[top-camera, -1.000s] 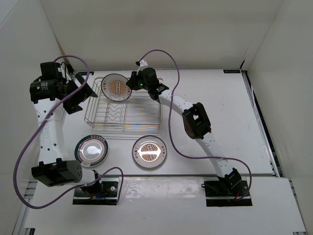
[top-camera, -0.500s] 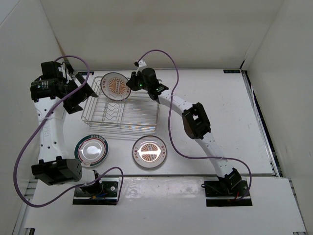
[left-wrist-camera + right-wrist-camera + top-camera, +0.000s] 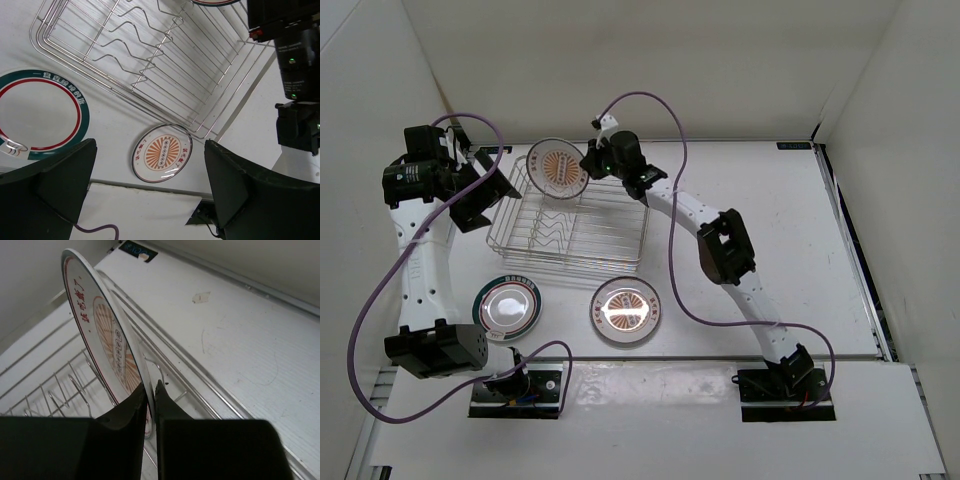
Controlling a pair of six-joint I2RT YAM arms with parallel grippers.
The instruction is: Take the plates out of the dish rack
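1. We see one sunburst plate (image 3: 558,168) standing on edge over the far left corner of the dish rack (image 3: 570,225), its glossy white face carrying orange rays and a thin red ring; whether its lower edge touches the wires we cannot tell
2. The right gripper (image 3: 592,165) is clamped on that plate's rim, one dark finger (image 3: 125,412) on each face
3. The rack is a rectangle of thin shiny silver wire with parallel bars and zigzag dividers, and no other plate is in it
4. On the matte white table (image 3: 770,220) near the rack lie two round plates, flat and well apart: a green-rimmed plate (image 3: 508,306) with a red ring to the left, and a second sunburst plate (image 3: 626,310) to the right
5. The left gripper (image 3: 470,205) hangs at the rack's left end, its black wedge-shaped fingers (image 3: 60,185) spread wide and holding nothing
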